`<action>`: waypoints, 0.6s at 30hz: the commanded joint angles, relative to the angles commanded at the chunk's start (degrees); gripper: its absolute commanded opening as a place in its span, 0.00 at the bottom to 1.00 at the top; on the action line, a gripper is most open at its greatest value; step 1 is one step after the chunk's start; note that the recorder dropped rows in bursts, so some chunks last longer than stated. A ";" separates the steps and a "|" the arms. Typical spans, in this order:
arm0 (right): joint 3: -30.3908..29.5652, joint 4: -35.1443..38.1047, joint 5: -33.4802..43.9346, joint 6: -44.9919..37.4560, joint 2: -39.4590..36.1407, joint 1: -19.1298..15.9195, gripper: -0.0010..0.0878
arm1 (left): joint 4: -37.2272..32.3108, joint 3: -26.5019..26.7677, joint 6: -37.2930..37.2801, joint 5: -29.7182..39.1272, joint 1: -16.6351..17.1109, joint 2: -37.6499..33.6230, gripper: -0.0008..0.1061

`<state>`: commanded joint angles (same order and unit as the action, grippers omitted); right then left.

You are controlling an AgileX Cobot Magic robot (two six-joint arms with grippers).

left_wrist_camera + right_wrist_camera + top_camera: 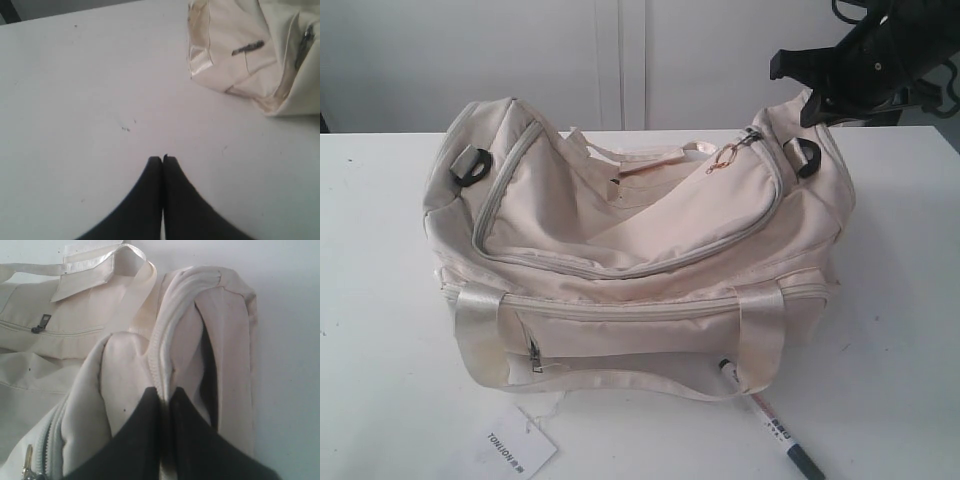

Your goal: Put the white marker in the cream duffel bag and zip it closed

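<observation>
white marker (772, 427) beside cream duffel bag (650, 240), well apart from right claw (165, 394)

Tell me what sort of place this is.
Probably a robotics lab or test bench: a plain white tabletop, bare white wall panels behind, and a black robot arm at a soft cream fabric duffel bag.
</observation>
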<state>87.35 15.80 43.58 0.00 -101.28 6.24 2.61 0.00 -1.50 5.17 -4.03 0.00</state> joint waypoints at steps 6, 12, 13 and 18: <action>0.00 0.00 0.00 0.00 0.00 0.00 0.01 | 0.43 0.00 -1.32 -7.26 0.00 0.00 0.01; 0.00 0.00 0.00 0.00 0.00 0.00 0.01 | 0.72 0.00 -7.99 -11.20 0.00 0.00 0.01; 0.00 0.00 0.00 0.00 0.00 0.00 0.01 | 0.72 0.00 -7.99 -11.66 0.00 0.00 0.01; 0.00 0.00 0.00 0.00 0.00 0.00 0.01 | 0.72 0.00 -7.72 -11.66 0.00 0.00 0.01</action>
<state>87.35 15.80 43.58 0.00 -101.28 6.24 3.32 0.00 -9.22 -6.49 -4.03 0.00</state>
